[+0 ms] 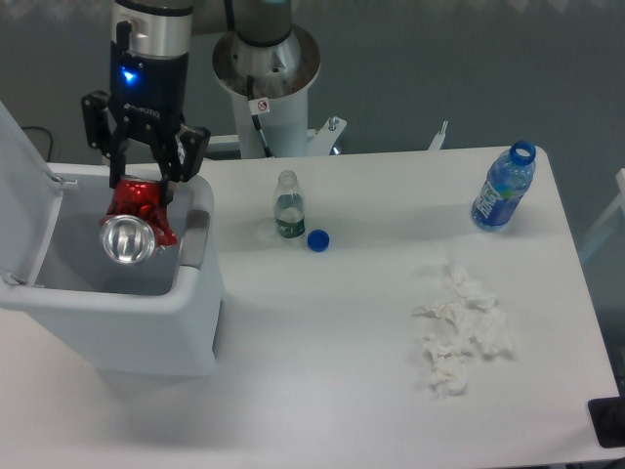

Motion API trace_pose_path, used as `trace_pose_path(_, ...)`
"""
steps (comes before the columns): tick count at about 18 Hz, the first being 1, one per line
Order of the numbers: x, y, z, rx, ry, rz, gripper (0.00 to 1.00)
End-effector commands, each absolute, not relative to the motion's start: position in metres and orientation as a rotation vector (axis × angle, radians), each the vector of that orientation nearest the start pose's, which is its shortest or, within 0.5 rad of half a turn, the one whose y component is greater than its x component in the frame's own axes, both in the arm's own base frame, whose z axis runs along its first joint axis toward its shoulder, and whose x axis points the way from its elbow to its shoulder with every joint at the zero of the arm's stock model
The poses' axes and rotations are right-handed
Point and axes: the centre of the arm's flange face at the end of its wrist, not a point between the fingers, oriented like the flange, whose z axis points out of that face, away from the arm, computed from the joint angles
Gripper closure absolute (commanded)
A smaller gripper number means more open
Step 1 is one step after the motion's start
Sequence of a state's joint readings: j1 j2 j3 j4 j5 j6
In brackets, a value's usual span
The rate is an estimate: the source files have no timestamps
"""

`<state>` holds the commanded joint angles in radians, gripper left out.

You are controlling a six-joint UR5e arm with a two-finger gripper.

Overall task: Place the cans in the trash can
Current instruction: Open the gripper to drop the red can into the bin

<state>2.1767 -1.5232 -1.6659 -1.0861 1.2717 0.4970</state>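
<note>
crumpled tissue [462, 335]: lay nearest the camera, far to the right of the claw and well apart from it, no part of the task
bin front rim [117, 298]: the white trash can stood open directly beneath the claw, its near wall just below the can's silver end
crushed red can [134, 221]: hung over the bin's mouth, inside the outline of the rim, pinched at its upper red end; whether it already sat below rim level could not be told
can's axis: its long axis ran tilted, from the claw down and toward the camera; the shiny round end faced the camera and slightly downward, the dented red body pointed back up into the fingers
claw [143, 177]: the fingers were pressed onto the red can from either side, holding it
risk on release: in my judgement the can hung close to the right rim and the grey handle recess [192, 237], so a tilted, dented can could strike that edge and bounce out onto the table [342, 391]
risk from grip: a crushed body offers uneven faces, so it might twist or slip early
blue cap [317, 239]: right of the claw, beside the small clear bottle [288, 205]
blue-label bottle [504, 189]: far right, capped
flip lid [24, 191]: raised at the claw's left, possibly liable to be knocked
</note>
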Motion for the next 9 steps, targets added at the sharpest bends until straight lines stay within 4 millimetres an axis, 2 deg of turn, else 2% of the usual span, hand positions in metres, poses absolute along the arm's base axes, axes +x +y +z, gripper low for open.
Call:
trace_pose_path(3, -0.1487, 0.5093, 0.5208, -2.623, -0.043, -0.035, 0.36)
trace_pose_path(9, -0.1499, 0.5124, 0.5171, -2.628, -0.04, -0.039, 0.15)
